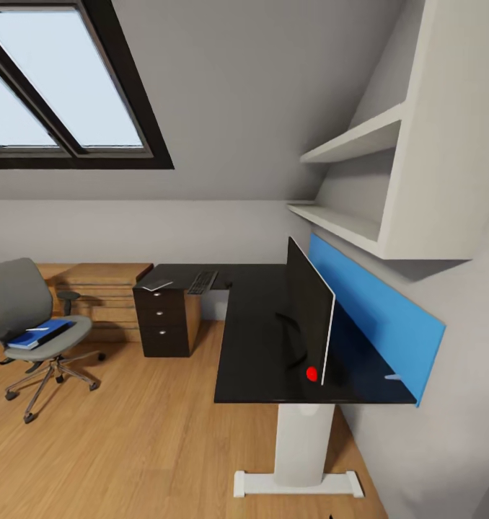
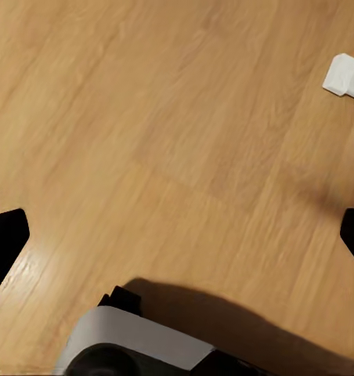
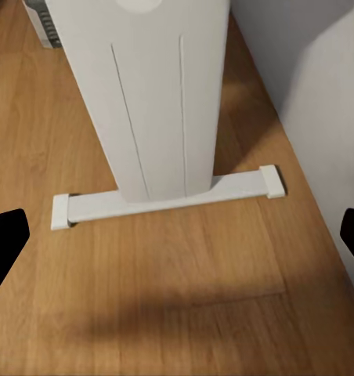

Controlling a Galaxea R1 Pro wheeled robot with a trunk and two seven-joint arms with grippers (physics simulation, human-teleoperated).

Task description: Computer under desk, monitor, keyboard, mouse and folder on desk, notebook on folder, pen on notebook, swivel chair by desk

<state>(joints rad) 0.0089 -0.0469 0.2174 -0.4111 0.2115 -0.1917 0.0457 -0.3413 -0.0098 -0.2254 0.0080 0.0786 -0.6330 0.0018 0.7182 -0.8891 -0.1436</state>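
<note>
Black bench (image 1: 255, 339) carries monitor (image 1: 311, 317) and keyboard (image 1: 202, 282), folder (image 1: 37, 334) awaits on chair (image 1: 24, 317), both jaws spread wide, empty, presumably for transit.

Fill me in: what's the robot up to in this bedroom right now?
Nothing is being handled yet. The head view faces the desk, with the monitor standing on it and the keyboard at its far end. The folder lies on the swivel chair, apart from the desk. Both wrist views look down at wood floor; the right one sees the desk's white leg. Each pincer appears open and empty.
</note>
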